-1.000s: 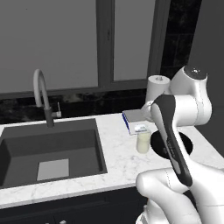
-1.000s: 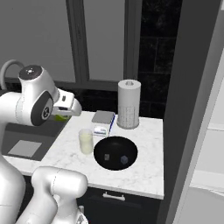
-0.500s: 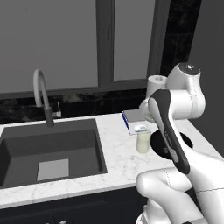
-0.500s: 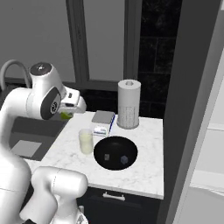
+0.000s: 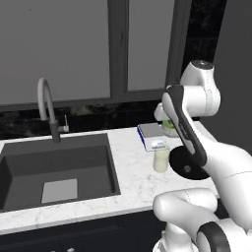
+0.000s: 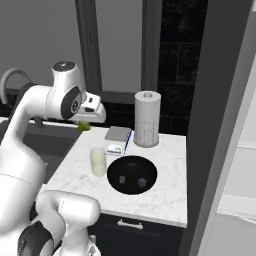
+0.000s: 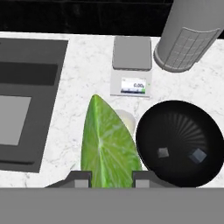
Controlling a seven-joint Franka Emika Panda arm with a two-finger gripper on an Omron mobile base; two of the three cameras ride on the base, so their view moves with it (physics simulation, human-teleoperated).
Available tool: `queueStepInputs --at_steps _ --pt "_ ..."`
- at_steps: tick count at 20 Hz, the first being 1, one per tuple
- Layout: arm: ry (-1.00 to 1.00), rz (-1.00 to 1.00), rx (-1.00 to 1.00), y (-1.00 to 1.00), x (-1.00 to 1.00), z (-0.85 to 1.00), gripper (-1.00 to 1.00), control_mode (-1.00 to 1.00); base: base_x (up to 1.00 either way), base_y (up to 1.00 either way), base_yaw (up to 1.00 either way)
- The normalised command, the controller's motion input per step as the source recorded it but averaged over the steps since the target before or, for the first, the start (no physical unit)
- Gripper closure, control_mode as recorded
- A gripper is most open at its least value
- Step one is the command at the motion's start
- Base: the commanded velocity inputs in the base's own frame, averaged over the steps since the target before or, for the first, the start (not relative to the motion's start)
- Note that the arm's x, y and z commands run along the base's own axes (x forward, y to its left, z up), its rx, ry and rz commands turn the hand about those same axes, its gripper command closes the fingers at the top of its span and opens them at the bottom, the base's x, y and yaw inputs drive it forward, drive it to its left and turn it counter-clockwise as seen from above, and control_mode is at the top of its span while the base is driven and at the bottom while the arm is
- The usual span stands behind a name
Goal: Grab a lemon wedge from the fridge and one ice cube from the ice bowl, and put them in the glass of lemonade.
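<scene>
My gripper (image 6: pixel 86 125) is shut on the lemon wedge (image 7: pixel 107 146), a bright yellow-green slice that sits between the two fingertips (image 7: pixel 81 178) in the hand view. It hangs above the marble counter, just left of and above the glass of lemonade (image 6: pixel 98 161). In the hand view the glass (image 7: pixel 126 119) peeks out from behind the wedge. The black ice bowl (image 6: pixel 132 174) stands right next to the glass and holds two ice cubes (image 7: pixel 163 152). The wedge (image 5: pixel 170 126) also shows by the hand in the left base view, above the glass (image 5: pixel 160 160). The grey fridge (image 6: pixel 220 115) rises at the counter's right end.
A paper towel roll (image 6: pixel 147 119) stands behind the bowl, with a small kitchen scale (image 6: pixel 117 137) to its left. The dark sink (image 5: pixel 54 170) and its faucet (image 5: pixel 47 106) take up the counter's left part. A window and dark wall close off the back.
The hand has swung right along the counter with the lemon wedge in it, from beside the sink to a spot nearer the glass. Glass, bowl and roll have stayed put.
</scene>
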Motion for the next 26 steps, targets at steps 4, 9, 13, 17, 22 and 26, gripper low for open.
queueStepInputs --at_steps 4,9,13,17,22,26 --pt "0.00 0.00 0.00 0.00 0.42 -0.01 1.00 -1.00 0.00 0.00 0.00" --pt "0.00 0.00 0.00 -0.06 0.19 -0.54 1.00 -1.00 0.00 0.00 0.00" --pt "-0.01 0.00 0.00 -0.03 0.02 -0.80 1.00 -1.00 0.00 0.00 0.00" --pt "-0.14 0.00 0.00 0.00 0.00 -0.36 1.00 -1.00 0.00 0.00 0.00" --pt "-0.13 0.00 0.00 0.00 0.11 -0.24 1.00 -1.00 0.00 0.00 0.00" --pt "0.02 0.00 0.00 0.00 0.00 -0.07 1.00 -1.00 0.00 0.00 0.00"
